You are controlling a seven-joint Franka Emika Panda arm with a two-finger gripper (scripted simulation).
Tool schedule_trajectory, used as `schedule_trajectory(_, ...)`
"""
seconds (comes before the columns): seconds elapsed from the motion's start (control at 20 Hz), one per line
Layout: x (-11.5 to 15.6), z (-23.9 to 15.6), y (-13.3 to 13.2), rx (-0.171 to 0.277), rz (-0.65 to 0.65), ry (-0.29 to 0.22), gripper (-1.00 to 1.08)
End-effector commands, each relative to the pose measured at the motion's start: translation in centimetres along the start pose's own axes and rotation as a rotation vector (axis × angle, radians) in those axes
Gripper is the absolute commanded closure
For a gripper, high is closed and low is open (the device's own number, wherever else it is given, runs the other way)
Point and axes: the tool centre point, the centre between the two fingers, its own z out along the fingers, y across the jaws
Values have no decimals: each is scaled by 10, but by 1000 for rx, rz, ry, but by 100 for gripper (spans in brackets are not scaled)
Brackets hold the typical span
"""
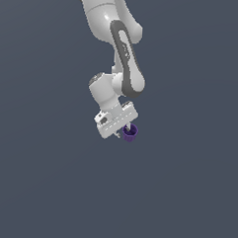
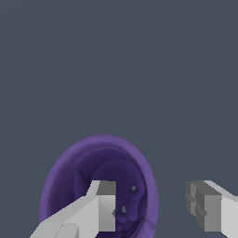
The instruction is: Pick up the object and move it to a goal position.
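The object is a small dark purple cup (image 1: pixel 131 135) with a hollow top, sitting just under the white hand of the arm. In the wrist view the object (image 2: pixel 83 160) fills the lower part, seen from above into its hollow. My gripper (image 2: pixel 151 207) straddles one side of its wall: one finger (image 2: pixel 100 207) reaches inside the hollow and the other finger (image 2: pixel 207 209) stands outside it. Gaps show between both fingers and the wall, so the jaws are open. In the exterior view the cup is partly hidden by the hand.
A plain dark grey surface (image 1: pixel 38 186) lies all around the cup. The white and grey arm (image 1: pixel 125 57) comes down from the top of the exterior view.
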Motion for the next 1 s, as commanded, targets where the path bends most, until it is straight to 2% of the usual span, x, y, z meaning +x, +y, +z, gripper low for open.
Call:
schedule_trajectory(0.0, 0, 7, 0, 0, -1, 0, -20)
schedule_trajectory(0.2, 1, 11, 0, 0, -1, 2, -20)
schedule_trajectory(0.25, 1, 11, 0, 0, -1, 2, 108)
schedule_trajectory(0.95, 4, 12, -1, 0, -2, 2, 108)
